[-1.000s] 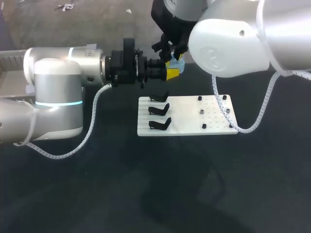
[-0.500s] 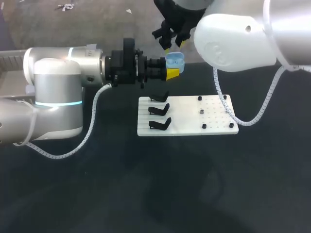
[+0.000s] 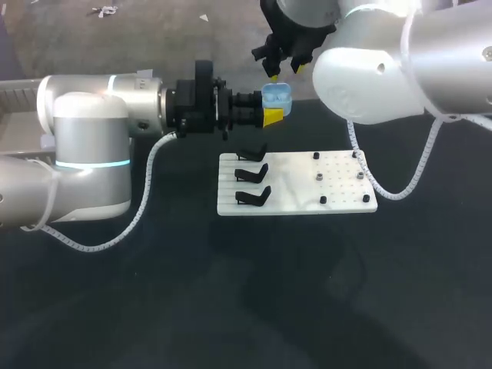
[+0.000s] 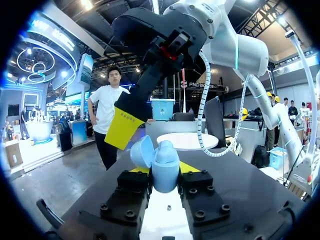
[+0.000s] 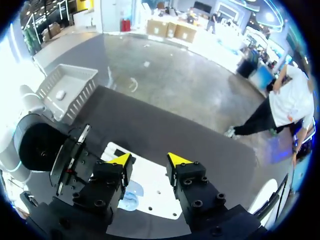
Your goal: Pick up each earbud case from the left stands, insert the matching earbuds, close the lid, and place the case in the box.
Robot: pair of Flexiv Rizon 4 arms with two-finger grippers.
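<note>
Scene: Two arms meet in the upper middle of the head view, over the far side of the dark table (image 3: 154, 307).
Left gripper: The left gripper (image 4: 165, 172) reaches in level from the frame's left. It pinches the pale blue earbud case (image 3: 277, 97), with one yellow tip on either side of its body.
Earbud case: It is held in the air beyond the far edge of the white board (image 3: 338, 188), with its lid (image 4: 142, 152) swung open.
Right gripper: The right gripper (image 5: 149, 160) comes down from the frame's top right with its fingers spread and nothing between them. In the left wrist view one of its yellow fingers (image 4: 120, 127) points down just beside the open lid; whether they touch cannot be told.
Stands: All three black stands (image 3: 251, 171) on the board's left half are bare. Small dark pieces (image 3: 317, 177) dot its right half, too small to identify.
Box: A white slatted box (image 5: 69, 86) sits on the table's far edge beside the left arm.
Key relation: The lid lies between the case body and the right gripper's finger, so the free right arm is the nearer tool. A closing push would run from that finger toward the body, against the left gripper's hold.
Step in hand: Probably closing the lid. Earbuds sit inside.
Risk: An off-centre push could twist the case in the pinch.
</note>
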